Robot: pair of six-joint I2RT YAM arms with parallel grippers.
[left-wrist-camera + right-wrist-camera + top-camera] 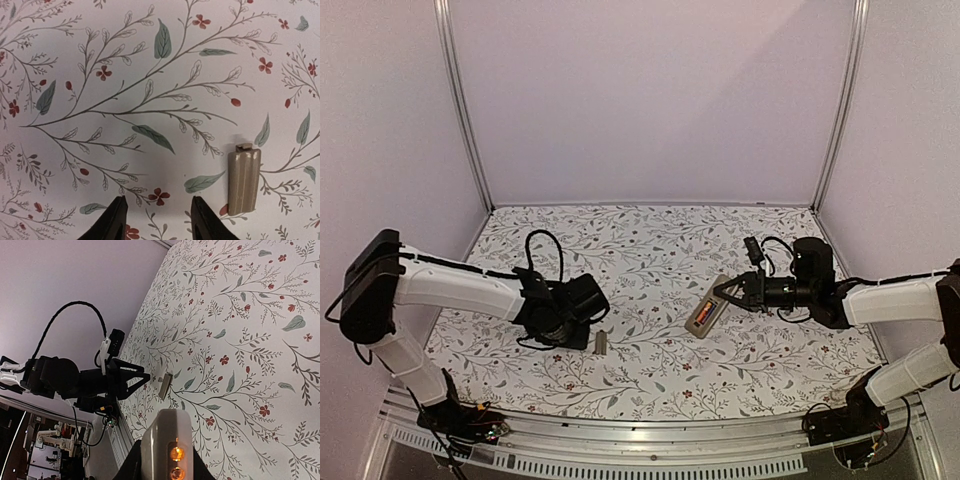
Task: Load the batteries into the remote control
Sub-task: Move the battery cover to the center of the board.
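Showing batteries (176, 454) apparently seated in the remote control (703, 316) clamped by the right gripper (728, 294); the left gripper (159, 225), fingers apart, hovers by the unfitted cover plate (244, 177).

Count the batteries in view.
2, apparently: both batteries sit in the remote control held by the right pincer, showing as two orange spots in the right wrist view, one strip from above. None loose on the table; others may be hidden.
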